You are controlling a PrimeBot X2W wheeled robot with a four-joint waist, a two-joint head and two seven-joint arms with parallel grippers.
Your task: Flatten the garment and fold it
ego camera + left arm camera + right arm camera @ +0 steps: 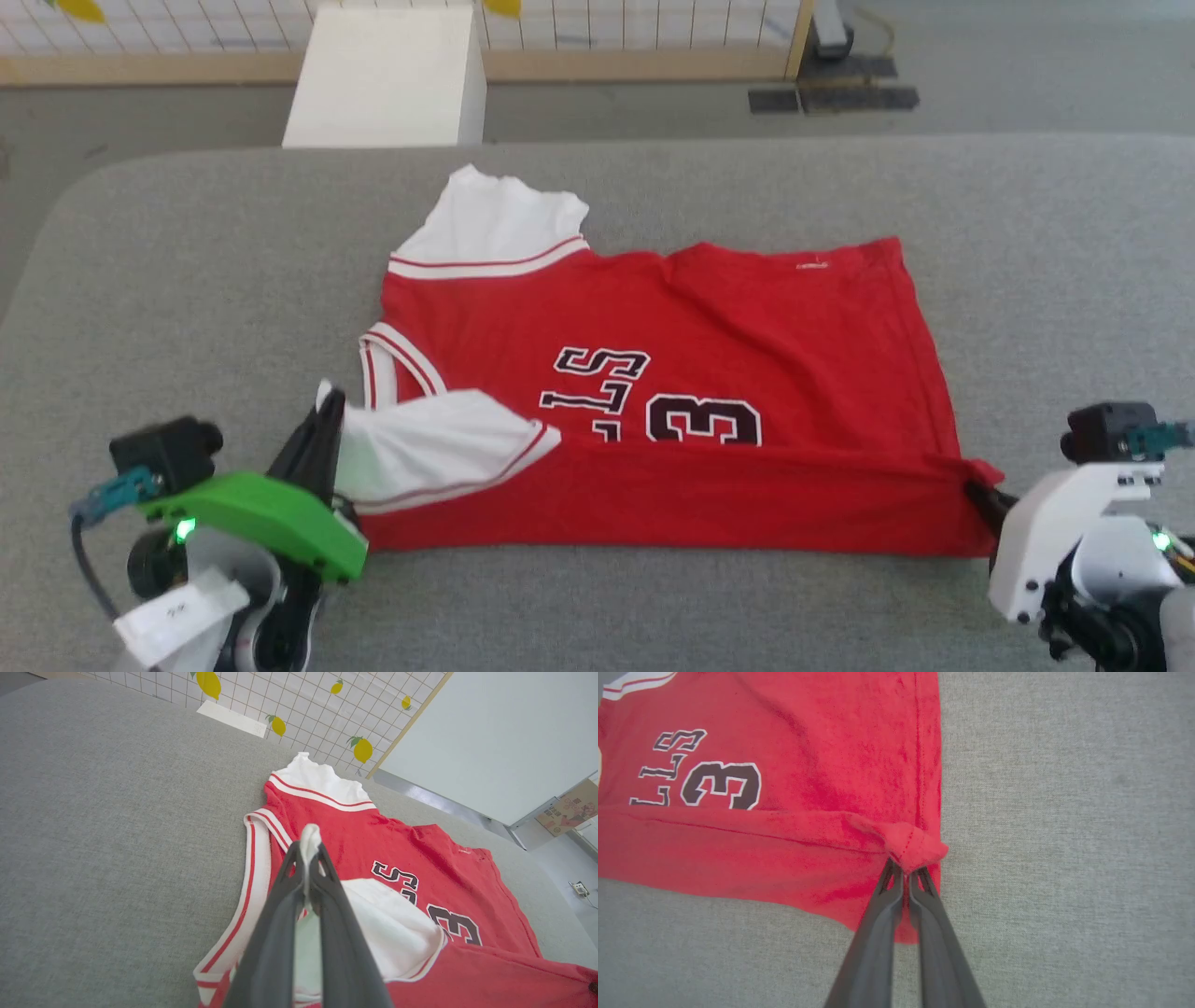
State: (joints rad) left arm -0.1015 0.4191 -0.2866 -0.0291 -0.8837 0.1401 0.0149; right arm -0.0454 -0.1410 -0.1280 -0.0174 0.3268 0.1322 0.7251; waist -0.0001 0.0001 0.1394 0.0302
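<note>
1. So, the garment [709,327] is lying spread across the middle of the gray padded surface [187,280]. Its collar end is pointing toward the robot's left and its hem toward the right. The near long edge is sitting folded up over the front, covering the bottom of the letters and the "3".
2. The left gripper [322,420] is sitting at the lower left, fingers pointing up and away. They're pinching together on the white near sleeve [439,448], and in the left wrist view a bit of white cloth is poking out past the tips.
3. The right gripper [976,490] is reaching in low from the lower right, fingers angling toward the shirt. They're clamping tight on the bunched red hem corner [915,847] of that folded edge.
4. Between the two grips the fold is running as one pretty straight line.
5. The far sleeve [495,224] is lying flat, pointing away from the robot, and a white box [387,75] is standing beyond the far edge.
</note>
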